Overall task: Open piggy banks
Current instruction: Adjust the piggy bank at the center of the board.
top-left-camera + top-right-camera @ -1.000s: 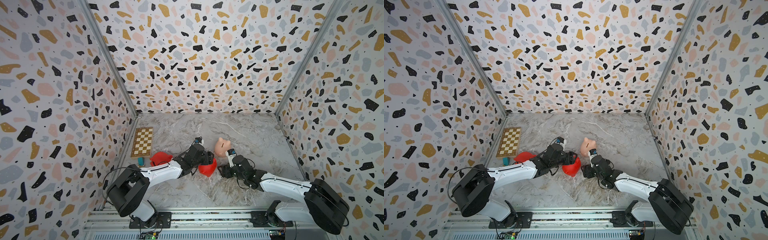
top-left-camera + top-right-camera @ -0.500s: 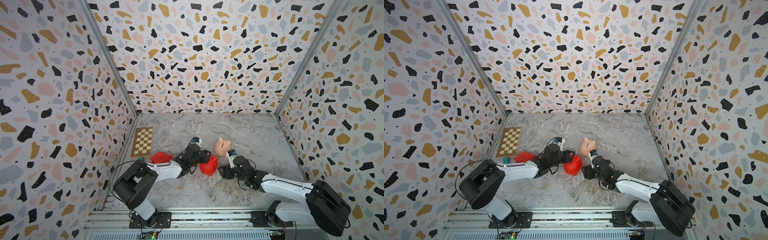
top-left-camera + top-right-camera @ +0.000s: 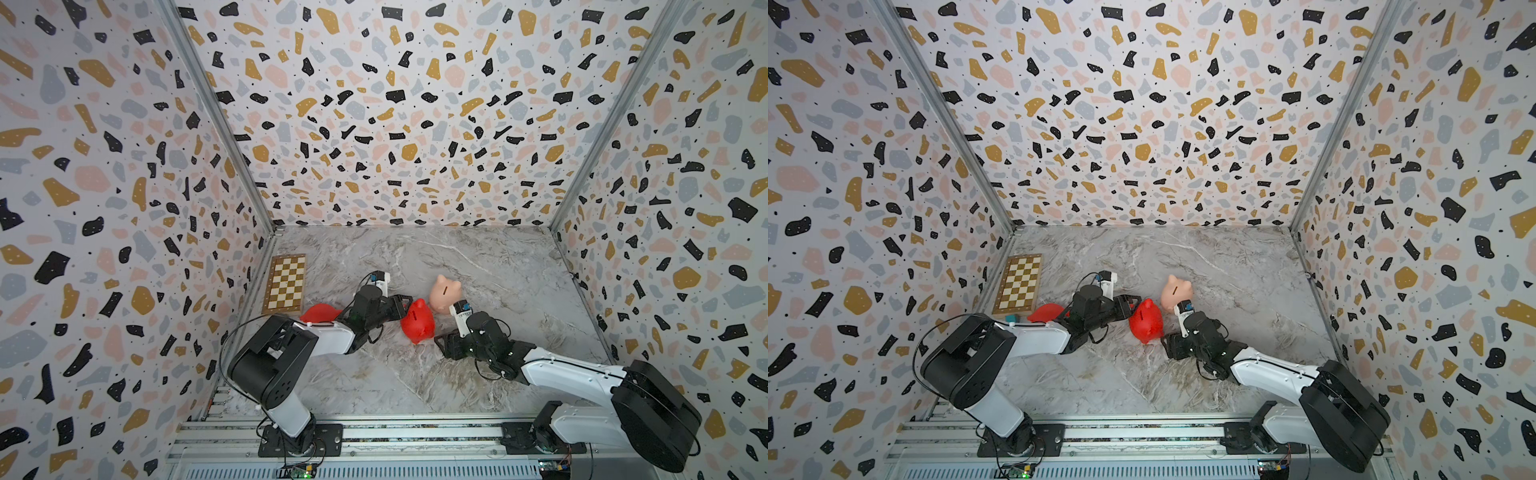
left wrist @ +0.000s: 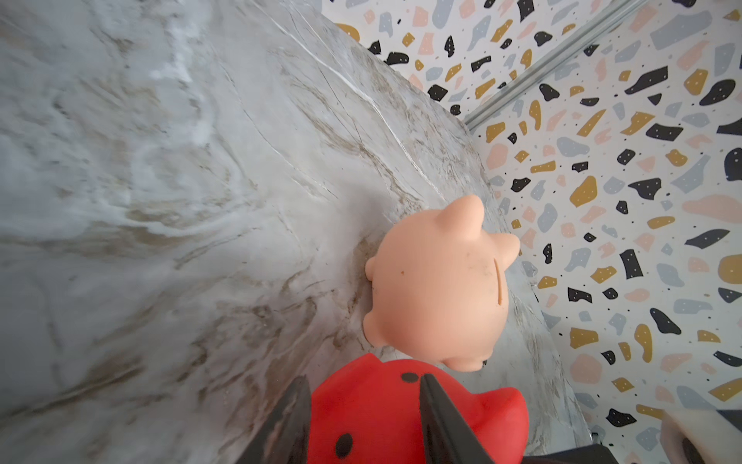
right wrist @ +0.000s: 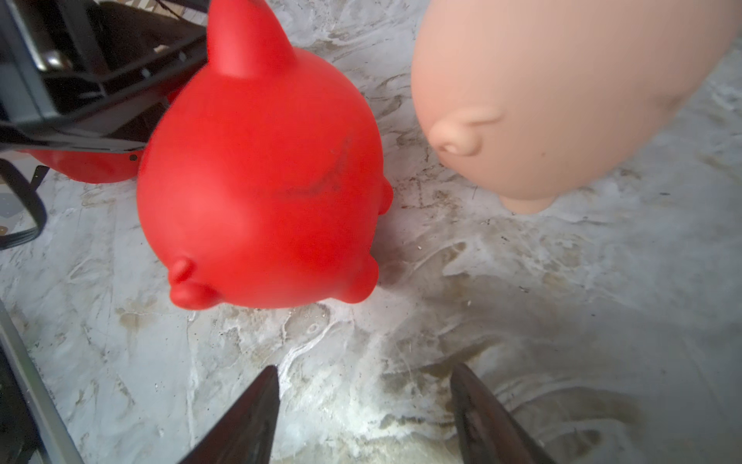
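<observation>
Risks first. The left gripper point(image 4: 364, 379) is pinching only the head end of the middle red piggy bank point(image 3: 417, 321), and the shell there is looking smooth and rounded. It is likely slipping out or twisting if lifted or rolled fast. Its belly plug is not showing in any view and is probably facing the marble tabletop point(image 3: 478, 266), so the pig is needing a turn before the plug is reachable. The peach piggy bank point(image 3: 444, 293) is sitting just beside the red 1, with a small gap showing in the right wrist view, so a roll is risking a knock. Both arms are crowding this same pig, so a wrist clash is possible.

Claws:
- Left: clenched, 2 fingers point(image 4: 437, 409) pressing either side of that pig's face.
- Right gripper point(image 5: 365, 367): spread wide, grasping nothing, hanging low near the same pig's tail end, only bare marble between its fingers.

Other task things: a 2nd red piggy bank point(image 3: 320, 312) is lying on the far side of the left gripper from the middle red 1, partly hidden by the arm, near the chessboard point(image 3: 286, 284). All 3 coin banks are looking unopened as far as visible.
</observation>
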`<state>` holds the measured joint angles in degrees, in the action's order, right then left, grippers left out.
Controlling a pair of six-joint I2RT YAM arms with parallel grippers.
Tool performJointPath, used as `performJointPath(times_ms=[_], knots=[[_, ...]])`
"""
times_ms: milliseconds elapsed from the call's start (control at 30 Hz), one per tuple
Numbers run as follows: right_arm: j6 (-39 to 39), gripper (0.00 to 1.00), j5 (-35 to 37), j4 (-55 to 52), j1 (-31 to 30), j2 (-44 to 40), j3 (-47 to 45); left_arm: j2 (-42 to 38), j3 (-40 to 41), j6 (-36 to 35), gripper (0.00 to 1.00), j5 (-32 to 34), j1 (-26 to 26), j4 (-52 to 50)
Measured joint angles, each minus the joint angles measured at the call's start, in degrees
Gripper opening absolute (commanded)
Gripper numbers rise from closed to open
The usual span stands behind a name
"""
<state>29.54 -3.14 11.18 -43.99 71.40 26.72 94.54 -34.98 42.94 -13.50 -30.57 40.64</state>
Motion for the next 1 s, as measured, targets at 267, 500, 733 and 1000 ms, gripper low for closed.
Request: performJointPath(times_ms=[267, 500, 733, 1000], knots=[[-0.2, 0.68, -0.3, 0.0, 0.0, 0.0, 0.0, 0.6, 5.4, -1.1, 0.44, -0.8, 1.2, -2.4], [-0.2, 0.68, -0.3, 0.0, 0.0, 0.0, 0.0, -0.8, 7.5, -1.9, 0.48, -0.3, 1.2, -4.2], [-0.5, 0.68, -0.5, -0.1, 0.0, 0.0, 0.0, -3.1, 6.8, -3.4, 0.53, 1.0, 1.2, -7.6], [-0.6, 0.68, 0.2, -1.0, -0.1, -2.0, -0.6, -3.8, 6.7, -3.3, 0.58, 2.0, 1.2, -11.7]])
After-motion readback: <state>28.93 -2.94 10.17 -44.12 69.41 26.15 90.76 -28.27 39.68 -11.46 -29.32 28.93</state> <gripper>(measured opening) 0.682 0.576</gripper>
